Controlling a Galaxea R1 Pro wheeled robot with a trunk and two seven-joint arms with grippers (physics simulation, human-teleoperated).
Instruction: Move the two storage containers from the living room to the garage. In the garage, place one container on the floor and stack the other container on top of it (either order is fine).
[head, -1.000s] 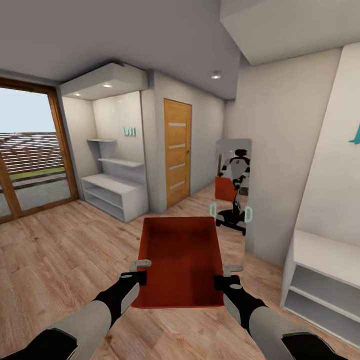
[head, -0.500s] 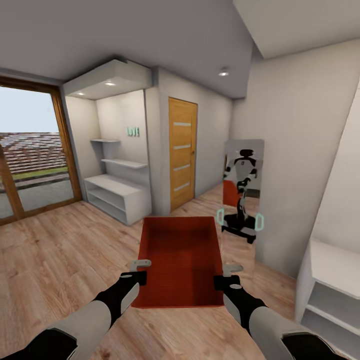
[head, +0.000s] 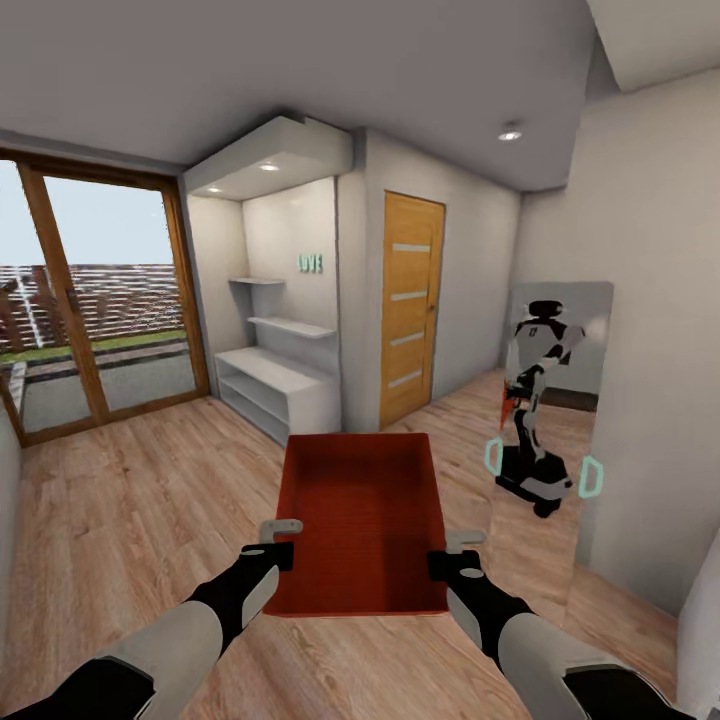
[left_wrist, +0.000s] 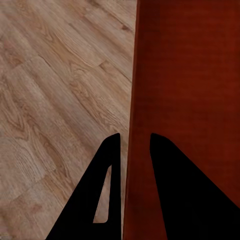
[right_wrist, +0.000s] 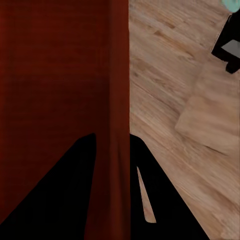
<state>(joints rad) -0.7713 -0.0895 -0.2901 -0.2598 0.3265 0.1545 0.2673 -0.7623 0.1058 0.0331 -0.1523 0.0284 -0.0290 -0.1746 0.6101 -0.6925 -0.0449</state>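
One orange-red open-topped storage container (head: 362, 520) hangs level in front of me above a light wood plank floor (head: 120, 520). My left gripper (head: 282, 545) is shut on its left wall, with one black finger on each side of that wall (left_wrist: 131, 150). My right gripper (head: 448, 553) is shut on the right wall (right_wrist: 119, 125) in the same way. The container is empty. The second container is out of view.
An orange wooden door (head: 410, 305) stands shut ahead. A white shelf unit (head: 275, 385) fills the alcove to its left, with a glass patio door (head: 95, 300) further left. A tall mirror (head: 545, 420) leans on the right wall and reflects me.
The whole view has swung to the left: door, shelves and mirror have shifted right in the picture. The container and both grippers keep their place before me.
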